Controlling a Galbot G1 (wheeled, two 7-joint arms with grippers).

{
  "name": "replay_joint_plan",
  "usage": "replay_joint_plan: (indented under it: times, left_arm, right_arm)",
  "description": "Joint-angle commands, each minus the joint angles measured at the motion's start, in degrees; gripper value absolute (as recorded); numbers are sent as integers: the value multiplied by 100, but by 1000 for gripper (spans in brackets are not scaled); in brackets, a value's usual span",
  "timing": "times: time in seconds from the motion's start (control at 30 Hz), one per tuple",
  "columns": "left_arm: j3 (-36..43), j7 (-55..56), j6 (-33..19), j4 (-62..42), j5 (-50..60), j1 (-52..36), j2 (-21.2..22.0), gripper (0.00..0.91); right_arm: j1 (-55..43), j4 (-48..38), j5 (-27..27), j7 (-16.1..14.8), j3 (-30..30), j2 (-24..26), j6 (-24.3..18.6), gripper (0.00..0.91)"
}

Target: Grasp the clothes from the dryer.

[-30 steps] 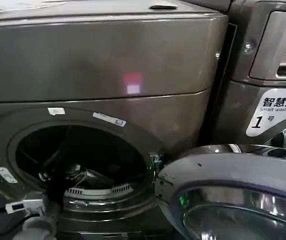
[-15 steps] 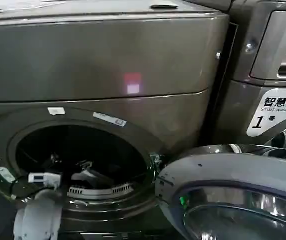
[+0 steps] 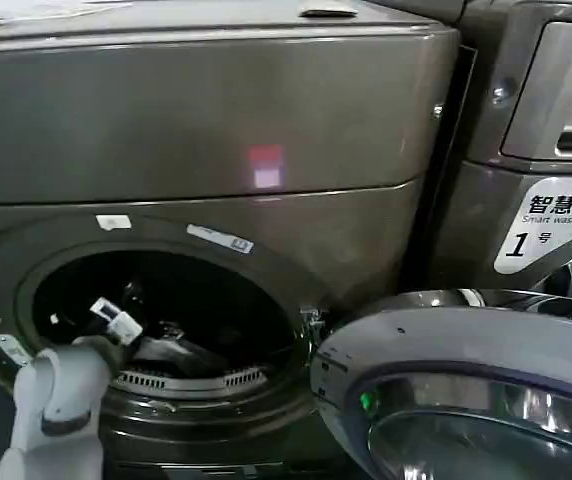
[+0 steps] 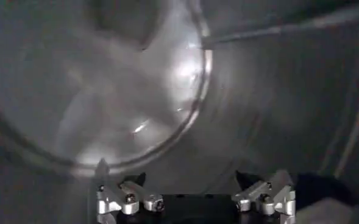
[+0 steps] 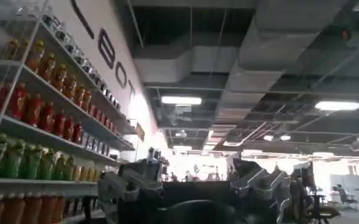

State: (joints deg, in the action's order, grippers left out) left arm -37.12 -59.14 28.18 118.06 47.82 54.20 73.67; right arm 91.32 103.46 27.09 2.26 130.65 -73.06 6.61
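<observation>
We've got the left gripper (image 4: 194,204) just inside the dryer (image 3: 206,150) drum, jaws apart and empty; next we need to find the clothes.

You've got a second machine (image 3: 536,130) just right of the open one, white "1" sticker (image 3: 551,225) on its front. Right wrist view: shelves of bottled drinks (image 5: 39,115) and lit ceiling lights (image 5: 181,100).
</observation>
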Motion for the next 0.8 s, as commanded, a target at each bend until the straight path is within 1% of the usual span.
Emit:
replay_joint_plan:
  times: [0.03, 0.13, 0.17, 0.3, 0.37, 0.57, 0.8]
  left_arm:
    - [115, -1814, -4810, -393, 2024, -567, -403, 907]
    - [350, -1816, -4943, -457, 2269, -530, -543, 907]
    - [487, -1816, -5011, -472, 2241, -510, -745, 907]
    - [920, -1817, -5043, -678, 2167, -690, -1033, 907]
    - [1285, -1816, -5014, -853, 2062, -853, -1199, 907]
    - [1736, -1819, -4986, -1371, 1915, -1206, -1256, 907]
    - [1946, -1823, -4974, -1613, 1523, -1464, -1316, 907]
  right_arm:
    - [18, 27, -42, 2, -37, -13, -13, 907]
    - [17, 78, -33, -1, -63, -20, -4, 907]
    - [22, 97, -31, -2, -76, -14, 3, 907]
    - [4, 129, -36, -3, -124, -10, 1, 907]
    - [-16, 151, -39, -1, -164, -32, 1, 907]
    - [19, 86, -40, 6, -150, -39, -21, 907]
    - [24, 76, -47, 5, -150, -46, -41, 907]
